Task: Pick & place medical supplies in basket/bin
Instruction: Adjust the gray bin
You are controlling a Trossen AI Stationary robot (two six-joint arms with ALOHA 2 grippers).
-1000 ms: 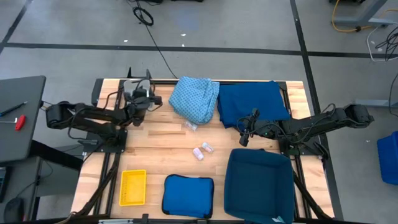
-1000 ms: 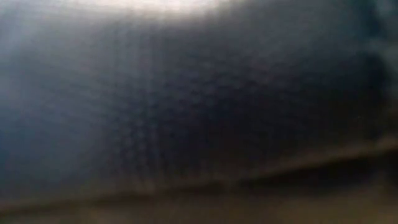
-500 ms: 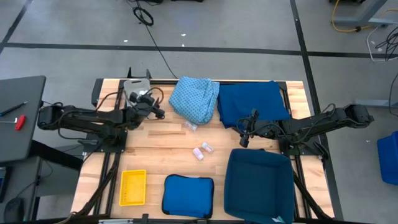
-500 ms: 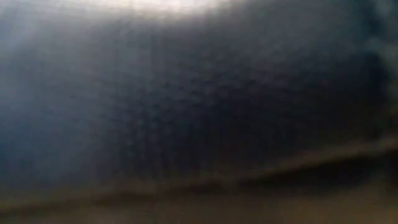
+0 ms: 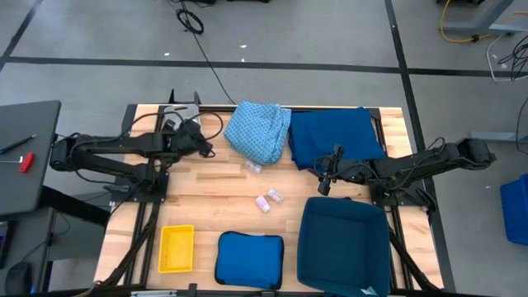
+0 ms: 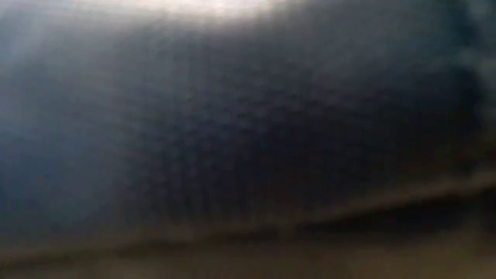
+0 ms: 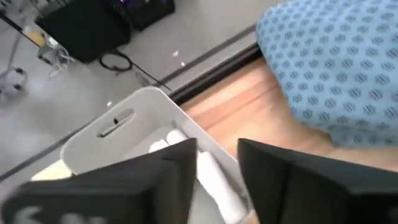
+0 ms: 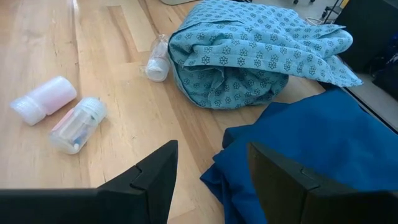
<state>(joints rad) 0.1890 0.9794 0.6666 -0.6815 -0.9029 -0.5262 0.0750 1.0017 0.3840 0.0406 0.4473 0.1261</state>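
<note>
In the high view my left gripper hovers by the grey tray at the table's far left. It is open, and white rolls lie in the tray beneath it. My right gripper waits open at the near edge of the dark blue cloth. The light blue patterned cloth lies bunched beside that. One clear small bottle rests at its near edge, and two small capped bottles lie mid-table. The low view is blocked by something dark.
Along the near edge stand the yellow mesh basket, a flat blue pad and the large dark blue bin. Bare wood lies between the bottles and the left arm. A black side table stands off the table's left.
My left gripper has drawn back a little from over the grey tray toward the table's near side, and the arm has turned. The right arm and the things on the table have kept still.
</note>
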